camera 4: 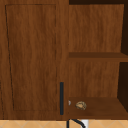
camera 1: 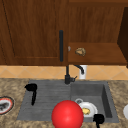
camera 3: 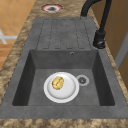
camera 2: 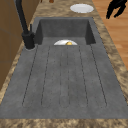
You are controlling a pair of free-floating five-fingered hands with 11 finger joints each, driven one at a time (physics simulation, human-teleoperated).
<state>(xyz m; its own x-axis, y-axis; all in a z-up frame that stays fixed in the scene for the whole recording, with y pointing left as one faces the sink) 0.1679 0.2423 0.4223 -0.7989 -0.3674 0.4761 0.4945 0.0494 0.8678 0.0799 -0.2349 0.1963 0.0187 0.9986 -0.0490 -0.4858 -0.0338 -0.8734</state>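
Note:
My left hand (camera 1: 31,88) hangs over the left part of the grey drainboard (camera 1: 47,97), open, its fingers pointing straight down and holding nothing. My right hand (camera 1: 99,119) floats at the front edge of the sink basin (camera 1: 106,100), also holding nothing. In the left side view it (camera 2: 115,7) sits beyond the counter's front edge, fingers loosely spread. A white plate (camera 3: 67,91) with a yellow piece of food (camera 3: 57,83) lies in the basin. A big red ball (camera 1: 67,115) shows low in the front view, before the sink's front rim.
The black faucet (camera 1: 67,75) stands behind the sink. Above it, the left cabinet door (camera 4: 32,57) is closed, with its bar handle (camera 4: 61,98). The right side is open, with a small brown object (camera 4: 80,105) on the lower shelf. A red-rimmed plate (camera 1: 5,105) sits on the left counter and a white plate (camera 2: 81,8) on the right.

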